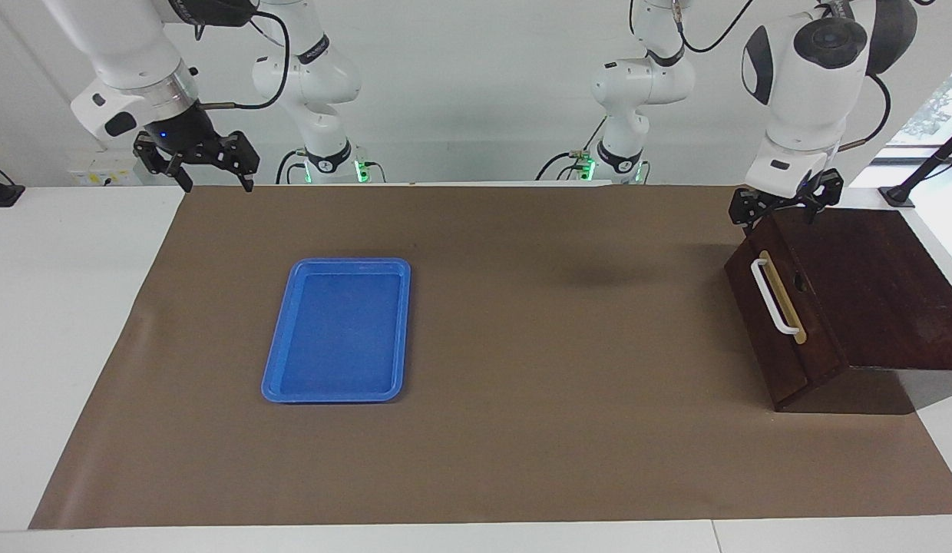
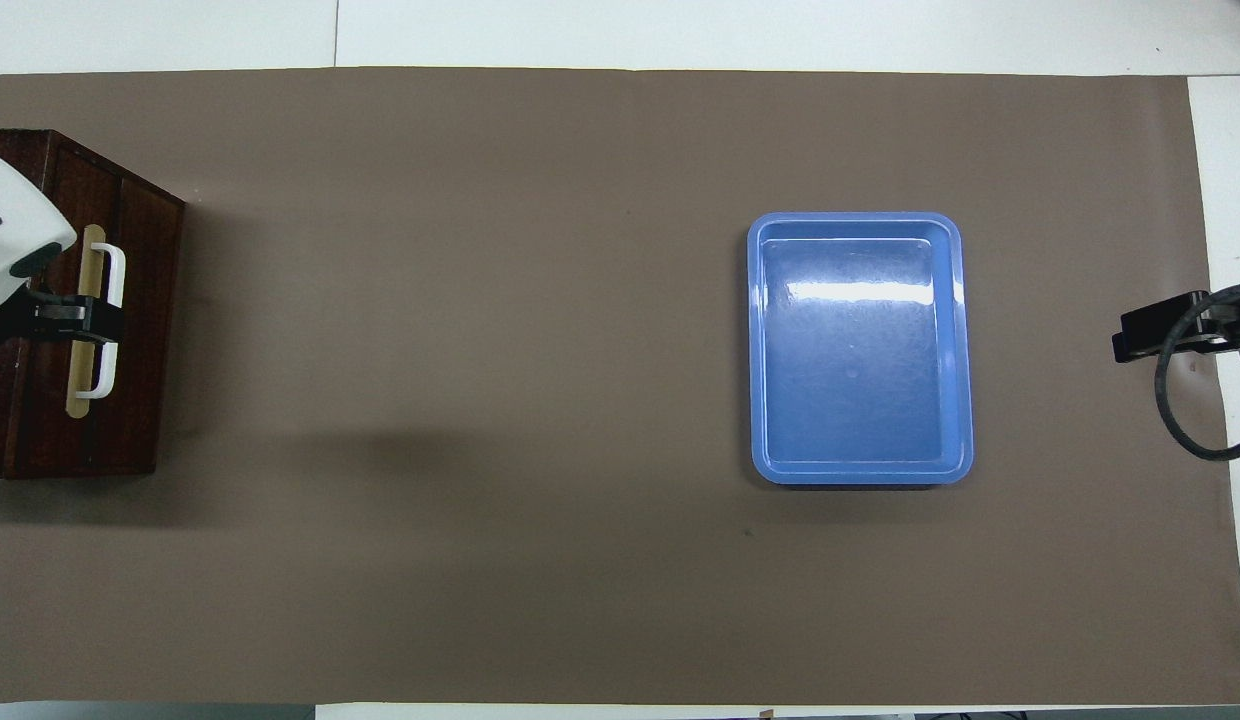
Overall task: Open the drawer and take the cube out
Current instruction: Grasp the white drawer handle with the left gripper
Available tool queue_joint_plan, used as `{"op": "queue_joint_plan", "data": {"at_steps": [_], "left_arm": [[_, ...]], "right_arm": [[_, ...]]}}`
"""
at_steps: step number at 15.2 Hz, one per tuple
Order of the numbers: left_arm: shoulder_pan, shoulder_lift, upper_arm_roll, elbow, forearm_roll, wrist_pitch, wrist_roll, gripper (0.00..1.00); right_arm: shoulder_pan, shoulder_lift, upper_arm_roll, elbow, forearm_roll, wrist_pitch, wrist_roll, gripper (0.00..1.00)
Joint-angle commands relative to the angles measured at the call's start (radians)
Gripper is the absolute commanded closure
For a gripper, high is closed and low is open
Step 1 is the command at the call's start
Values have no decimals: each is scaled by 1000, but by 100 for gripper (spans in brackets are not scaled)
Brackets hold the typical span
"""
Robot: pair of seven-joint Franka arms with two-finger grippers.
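The left pincer point(image 1: 783, 206), fingers apart, hangs over the shut drawer point(image 1: 779, 322); its handle point(image 1: 774, 298) lies toward six o'clock in the facing view.

The right pincer point(image 1: 207, 163), apart, waits.

I can read no text, number or brand in either view. On my arm point(image 1: 307, 65) at the upper left of the facing view there is a dark band with small light lettering, but it is too small to read. The tray point(image 2: 955, 330) and the drawer point(image 1: 775, 307) carry no label.
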Motion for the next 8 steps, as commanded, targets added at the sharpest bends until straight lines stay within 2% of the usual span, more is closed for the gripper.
{"op": "queue_joint_plan", "data": {"at_steps": [1,4,8], "left_arm": [[1,-17,-26,-77,69,46,-52,0],[1,-10,-43,-157,155,111,-94,0],[1,22,-43,-185,160,154,-127,0]], "right_arm": [[-20,-2,8,6,24,1,-20,0],[-19,-2,8,6,22,1,-24,0],[-20,-2,8,6,24,22,-20,0]]}}
